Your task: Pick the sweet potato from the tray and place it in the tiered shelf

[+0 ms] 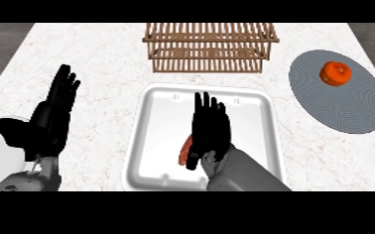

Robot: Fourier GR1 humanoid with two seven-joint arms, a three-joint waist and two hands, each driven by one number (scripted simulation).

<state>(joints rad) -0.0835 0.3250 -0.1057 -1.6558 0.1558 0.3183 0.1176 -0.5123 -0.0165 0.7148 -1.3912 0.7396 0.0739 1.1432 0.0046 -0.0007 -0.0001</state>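
Over the tray [157,129] | right hand [209,126] fingers straight, released, covering sweet potato [185,151] to grasp | tiered shelf [209,47] at 12 o'clock | left hand [58,101] resting released at 9 o'clock

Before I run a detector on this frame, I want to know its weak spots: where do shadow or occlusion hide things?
Head view: the right hand covers most of the sweet potato, only an orange sliver showing at its left; light is even, with soft shading inside the tray rim; the tiered shelf slats stay distinct.
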